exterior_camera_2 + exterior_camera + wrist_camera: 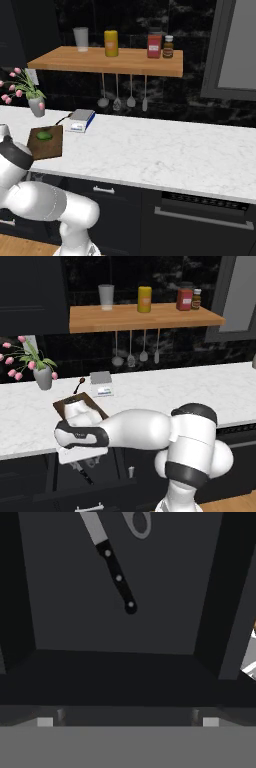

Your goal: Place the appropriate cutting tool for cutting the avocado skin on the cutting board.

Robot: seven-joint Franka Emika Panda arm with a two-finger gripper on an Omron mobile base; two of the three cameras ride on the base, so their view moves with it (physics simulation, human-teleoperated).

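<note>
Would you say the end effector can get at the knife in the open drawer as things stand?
Probably yes: the knife lies bare on the drawer floor, nothing over its black handle, and the open end effector looks down into it.

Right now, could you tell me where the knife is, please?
The knife lies on the floor of the open drawer below the counter, in the upper middle of the hand view, beside the grey peeler.
</note>
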